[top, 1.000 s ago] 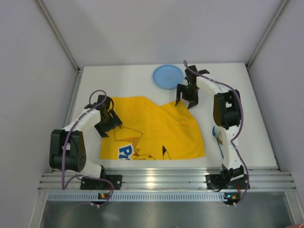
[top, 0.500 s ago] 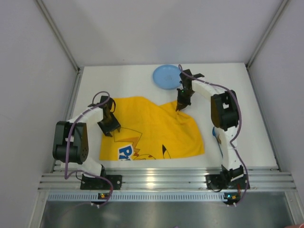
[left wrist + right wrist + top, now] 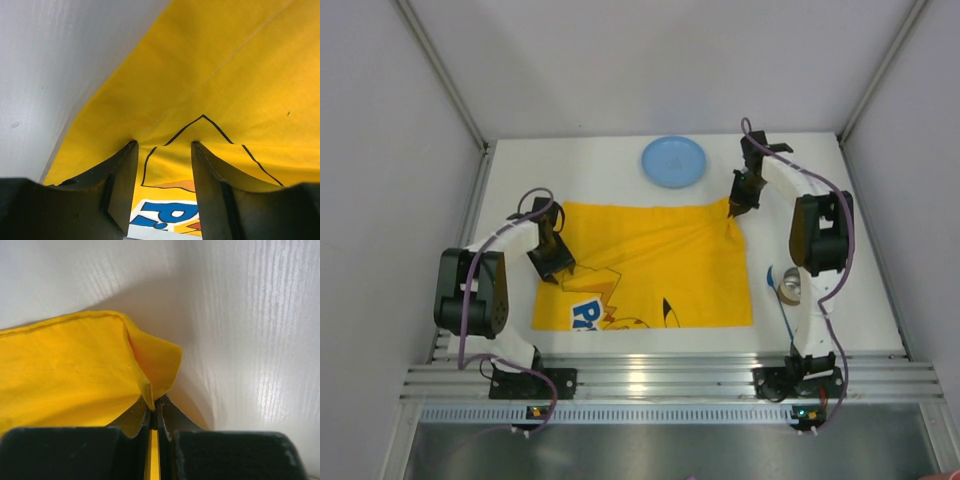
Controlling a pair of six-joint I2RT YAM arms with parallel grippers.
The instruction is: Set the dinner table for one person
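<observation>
A yellow cloth point(image 3: 645, 268) lies spread on the white table point(image 3: 580, 165) — the right gripper point(image 3: 737, 203) sits at its far right corner, the left gripper point(image 3: 553, 262) at its left edge. Beyond the cloth — a blue plate point(image 3: 673, 161).

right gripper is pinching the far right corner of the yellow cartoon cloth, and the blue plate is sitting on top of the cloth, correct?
Not quite. The round blue plate sits on the bare white tabletop beyond the cloth's far edge, not on it; the top external view shows this. The rest holds: the right gripper is shut on the far right corner of the yellow cartoon-printed cloth.
</observation>
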